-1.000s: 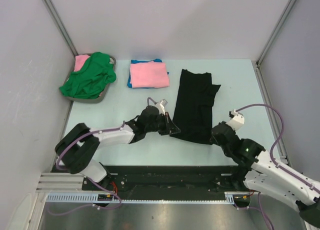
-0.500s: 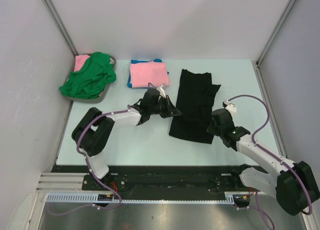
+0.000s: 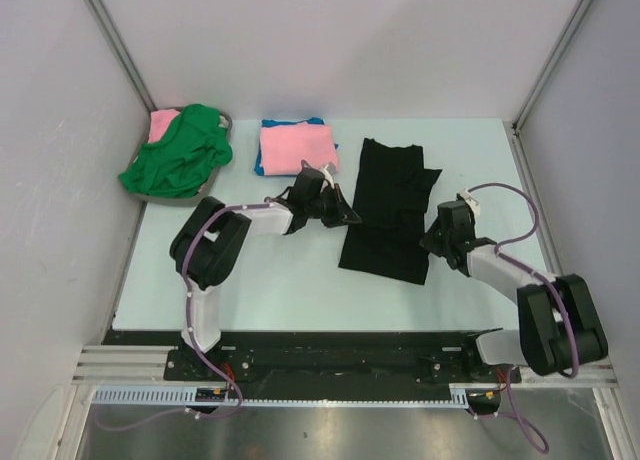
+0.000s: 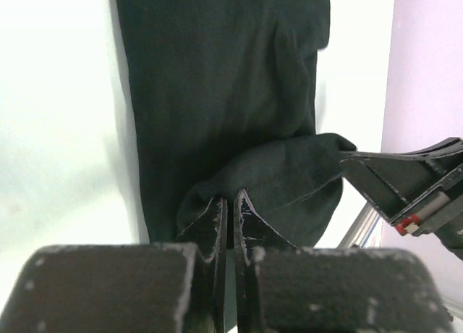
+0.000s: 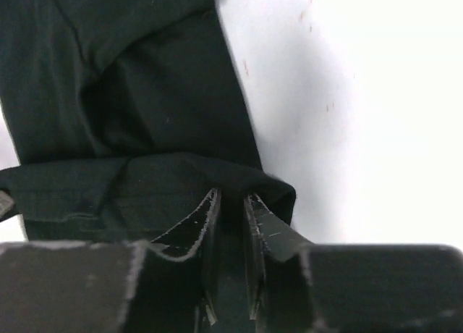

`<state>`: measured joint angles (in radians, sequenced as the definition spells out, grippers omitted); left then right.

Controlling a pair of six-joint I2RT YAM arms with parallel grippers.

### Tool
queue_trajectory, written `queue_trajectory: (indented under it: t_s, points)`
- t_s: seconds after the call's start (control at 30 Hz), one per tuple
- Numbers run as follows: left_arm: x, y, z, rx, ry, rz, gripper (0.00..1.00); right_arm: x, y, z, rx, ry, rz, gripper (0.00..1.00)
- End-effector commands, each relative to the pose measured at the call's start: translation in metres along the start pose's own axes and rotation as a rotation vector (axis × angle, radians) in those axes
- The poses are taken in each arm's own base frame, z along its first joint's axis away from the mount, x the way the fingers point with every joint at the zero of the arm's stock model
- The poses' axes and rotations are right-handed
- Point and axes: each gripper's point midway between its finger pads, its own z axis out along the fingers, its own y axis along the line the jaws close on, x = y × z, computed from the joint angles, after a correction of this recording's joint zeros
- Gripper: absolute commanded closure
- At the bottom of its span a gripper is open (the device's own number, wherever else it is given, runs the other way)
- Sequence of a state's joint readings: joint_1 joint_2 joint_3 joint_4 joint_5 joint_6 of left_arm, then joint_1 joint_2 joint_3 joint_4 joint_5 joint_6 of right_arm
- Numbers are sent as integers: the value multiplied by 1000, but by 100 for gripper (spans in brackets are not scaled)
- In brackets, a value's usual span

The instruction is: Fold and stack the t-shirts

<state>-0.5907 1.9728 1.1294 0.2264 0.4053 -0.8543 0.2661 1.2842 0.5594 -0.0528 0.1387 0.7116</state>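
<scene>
Pale table (image 3: 260,275): black t-shirt (image 3: 392,195) folded narrow, long axis near-to-far, slightly tilted.

Matt black cloth t-shirt (image 3: 388,212), soft pink cloth t-shirt (image 3: 298,148), smooth pale table top (image 3: 270,280), scuffed matt black fingers (image 4: 210,226)

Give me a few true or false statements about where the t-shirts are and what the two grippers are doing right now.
1. The pink t-shirt lies folded on top of the blue one. True.
2. The green t-shirt is folded flat on the table. False: it lies crumpled in the tray at the far left.
3. The left gripper and the right gripper both pinch the black t-shirt. True.
4. The black t-shirt is stacked on the pink t-shirt. False: it lies apart, on the table to the right of it.
</scene>
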Motion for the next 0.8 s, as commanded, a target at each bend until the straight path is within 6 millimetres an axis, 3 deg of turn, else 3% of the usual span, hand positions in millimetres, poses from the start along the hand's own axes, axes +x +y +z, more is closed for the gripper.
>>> queue_trajectory:
  t_s: [0.0, 0.03, 0.1, 0.13, 0.2, 0.27, 0.33, 0.37, 0.4, 0.43, 0.47, 0.5, 0.53, 0.57, 0.6, 0.67, 0.7, 0.77]
  points:
    - [-57, -12, 8, 54, -79, 26, 88, -52, 35, 22, -89, -90, 68, 47]
    - [-79, -25, 9, 81, -118, 20, 63, -67, 34, 28, -78, -117, 99, 35]
    - [-122, -35, 6, 135, -204, 7, 54, -108, 53, 37, -147, -197, 181, 27]
    - [-136, -41, 3, 160, -230, -19, 44, -125, 53, 41, -164, -233, 220, 20]
    - [-171, -57, -9, 215, -302, -6, 36, -159, 75, 42, -234, -284, 253, 3]
    - [-178, -56, -14, 196, -290, -8, 6, -179, 88, 33, -253, -300, 249, 0]
    - [-173, -60, -27, 166, -281, 23, 0, -184, 92, 19, -255, -320, 202, 0]
    - [-168, -57, -31, 149, -282, 28, 0, -177, 87, 15, -215, -305, 179, 0]
    - [-146, -40, -34, 110, -251, 12, 0, -181, 85, -1, -194, -333, 158, 0]
    - [-134, -36, -38, 93, -240, 18, 0, -176, 81, -6, -167, -320, 114, 0]
    - [-129, -44, -56, 93, -257, 30, 0, -152, 72, -8, -110, -246, 75, 0]
    - [-100, -19, -56, 36, -215, 7, 0, -146, 68, -18, -87, -234, 54, 0]
    - [-83, -12, -59, 11, -194, 7, 0, -132, 63, -21, -59, -199, 1, 0]
    - [-76, -19, -73, 20, -203, 25, 0, -108, 59, -26, -29, -141, -50, 0]
    - [-47, 2, -74, -20, -153, 9, 0, -87, 48, -27, -1, -103, -88, 0]
    - [-22, 4, -83, -19, -118, 39, 0, -62, 44, -42, -20, -74, -131, 0]
    - [-1, 16, -85, -31, -78, 41, 0, -53, 39, -45, -25, -60, -133, 0]
    - [20, 23, -86, -46, -42, 66, 0, -29, 20, -55, -28, -33, -108, 0]
